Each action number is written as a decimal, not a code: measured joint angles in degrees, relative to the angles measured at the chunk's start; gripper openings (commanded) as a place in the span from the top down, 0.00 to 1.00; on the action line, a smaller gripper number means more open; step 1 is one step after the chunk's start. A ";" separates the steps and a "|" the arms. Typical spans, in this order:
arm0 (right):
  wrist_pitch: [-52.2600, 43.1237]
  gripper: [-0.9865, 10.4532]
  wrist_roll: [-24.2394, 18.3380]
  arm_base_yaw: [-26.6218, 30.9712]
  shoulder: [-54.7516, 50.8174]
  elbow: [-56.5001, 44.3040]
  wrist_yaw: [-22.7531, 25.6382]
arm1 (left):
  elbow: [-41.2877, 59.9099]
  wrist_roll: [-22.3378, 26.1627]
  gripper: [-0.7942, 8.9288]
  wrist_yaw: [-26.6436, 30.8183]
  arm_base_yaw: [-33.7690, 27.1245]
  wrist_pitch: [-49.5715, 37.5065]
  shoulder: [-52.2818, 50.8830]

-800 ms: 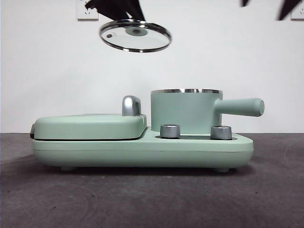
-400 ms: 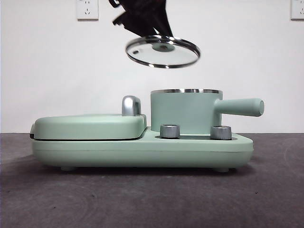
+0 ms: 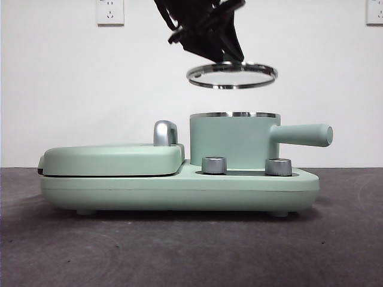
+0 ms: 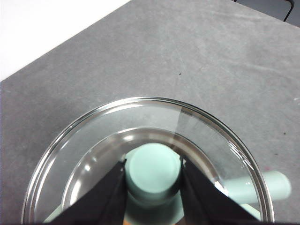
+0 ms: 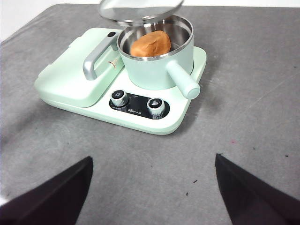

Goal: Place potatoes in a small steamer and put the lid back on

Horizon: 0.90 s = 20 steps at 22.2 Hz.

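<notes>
Glass and steel, the lid (image 3: 232, 75) is rigid, smooth, breakable; the left pincer (image 4: 153, 180) pinches its knob (image 4: 153, 168), the best hold, above the small steamer (image 3: 234, 140) holding 1 potato (image 5: 150, 44). The right pincer (image 5: 152, 197) waits spread.

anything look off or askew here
Nothing stands out. The potato sits inside the steamer, and the left gripper holds the lid by its knob, roughly level in the air above the pot, not yet seated.
</notes>
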<state>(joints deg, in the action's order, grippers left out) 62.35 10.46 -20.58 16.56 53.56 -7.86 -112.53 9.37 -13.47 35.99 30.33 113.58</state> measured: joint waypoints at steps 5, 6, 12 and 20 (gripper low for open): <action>-0.02 0.55 0.35 0.00 0.02 0.00 0.00 | 0.00 0.55 0.90 0.02 0.00 -0.92 2.23; -0.02 0.55 0.37 0.00 0.02 0.00 0.00 | 0.00 0.72 0.90 0.00 0.00 -1.05 2.62; -0.02 0.55 0.42 0.00 0.02 0.00 0.00 | 0.00 1.60 0.90 0.02 0.00 -1.60 3.78; -0.02 0.55 0.48 0.00 0.02 0.00 0.00 | 0.00 2.19 0.90 -0.17 0.02 -1.84 3.89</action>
<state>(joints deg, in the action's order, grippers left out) 62.33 10.94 -20.58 16.58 53.56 -7.86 -112.53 11.55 -13.65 36.01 28.49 117.47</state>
